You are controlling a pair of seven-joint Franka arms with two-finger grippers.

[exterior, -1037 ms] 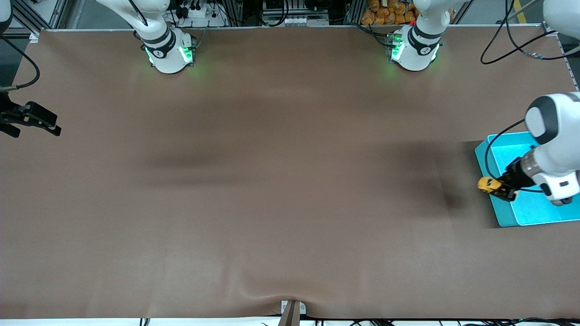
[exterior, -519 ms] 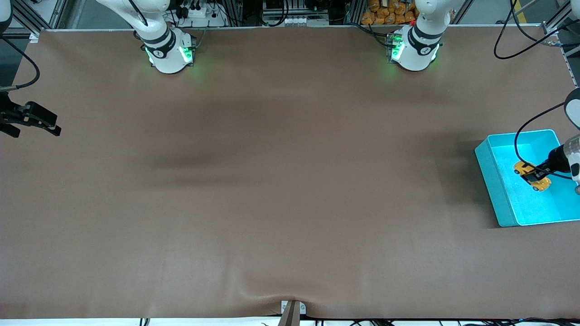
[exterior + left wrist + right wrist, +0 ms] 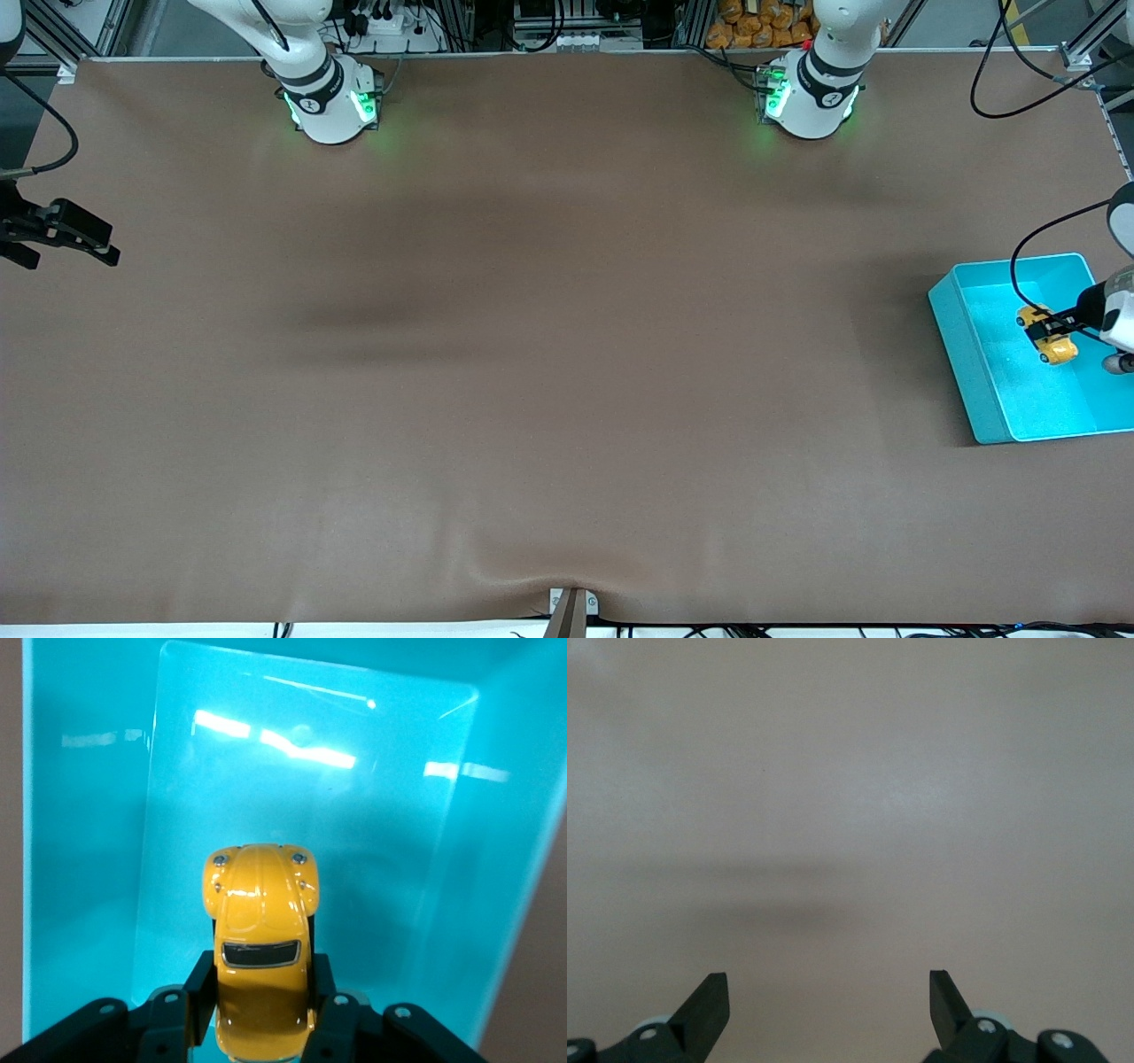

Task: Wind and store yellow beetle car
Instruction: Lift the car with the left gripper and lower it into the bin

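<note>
A: Glossy yellow paint, hard shell — the car [image 3: 260, 948] hangs over the bin [image 3: 952, 306] at the left arm's end of the table, clenched in the left gripper [image 3: 1059, 332]. In the left wrist view its nose points away from the wrist, over the turquoise floor, and it does not look set down yet.

B: And the grip itself?

A: The fingers [image 3: 197, 992] pinch the car's flanks around the middle, one on each side, with the roof and bonnet free. That looks like the right place: the sides are the flattest faces on a rounded body, and a pinch on the domed top would likely slide off.

B: How should it handle?

A: Light and rigid, by its look — a small toy, nothing that bends. The shine suggests a slick surface, so a firm squeeze low on the sides seems wiser than a gentle one. The wheels are free to roll, so once released it may creep across the smooth bin floor, though the walls should stop it.

B: The other arm?

A: The right gripper [image 3: 829, 1008] waits over bare brown table [image 3: 496, 399] at the right arm's end, jaws spread wide, holding nothing.
</note>
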